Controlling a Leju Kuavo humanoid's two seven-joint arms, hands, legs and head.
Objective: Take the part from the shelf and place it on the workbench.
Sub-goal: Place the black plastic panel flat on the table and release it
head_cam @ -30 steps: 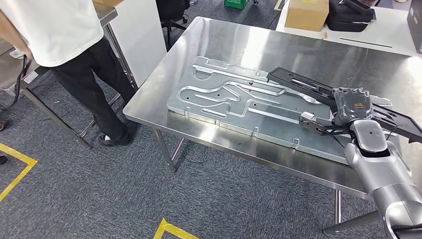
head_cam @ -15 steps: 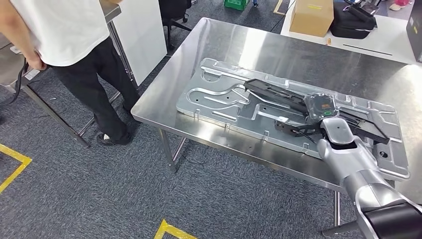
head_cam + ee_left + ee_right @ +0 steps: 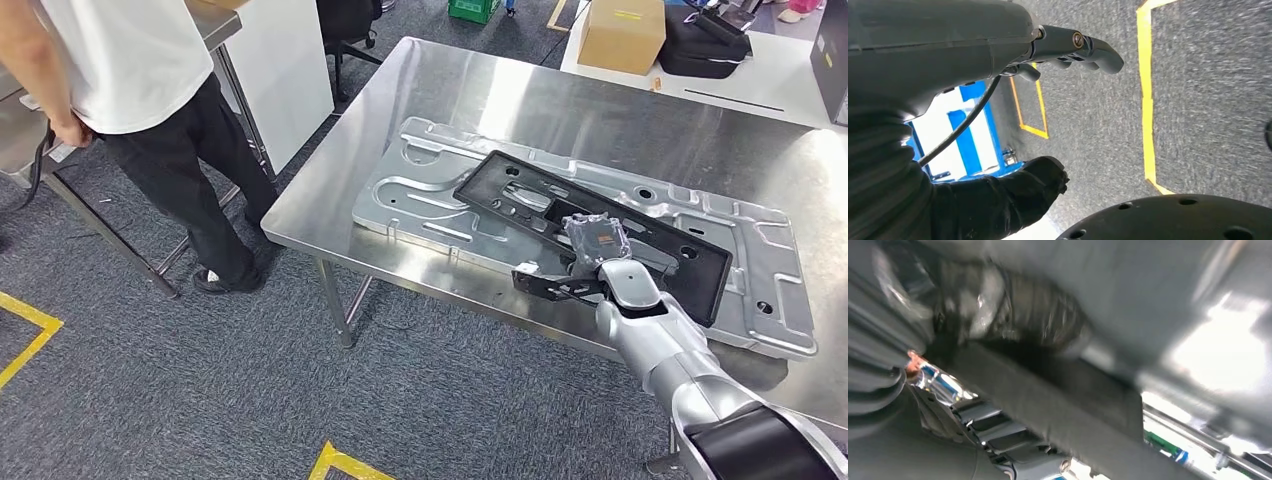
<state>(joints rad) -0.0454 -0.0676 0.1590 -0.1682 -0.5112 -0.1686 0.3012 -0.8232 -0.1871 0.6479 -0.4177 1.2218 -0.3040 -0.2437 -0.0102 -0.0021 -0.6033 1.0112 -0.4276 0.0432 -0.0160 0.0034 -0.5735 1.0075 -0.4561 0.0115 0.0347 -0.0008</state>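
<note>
While the steel tabletop (image 3: 470,90) carries a ribbed metal plate (image 3: 780,300), the black frame part (image 3: 520,190) lies over it, looking stiff, light and awkwardly long, right hand (image 3: 597,237) fingers letting go of its near rail.

Head cam sits high behind the right hand (image 3: 597,238), looking forward and down over the workbench (image 3: 560,100). Right wrist cam is pressed close behind that hand, blurred, sharing the black part (image 3: 640,235) with head view. Left wrist cam faces floor.
</note>
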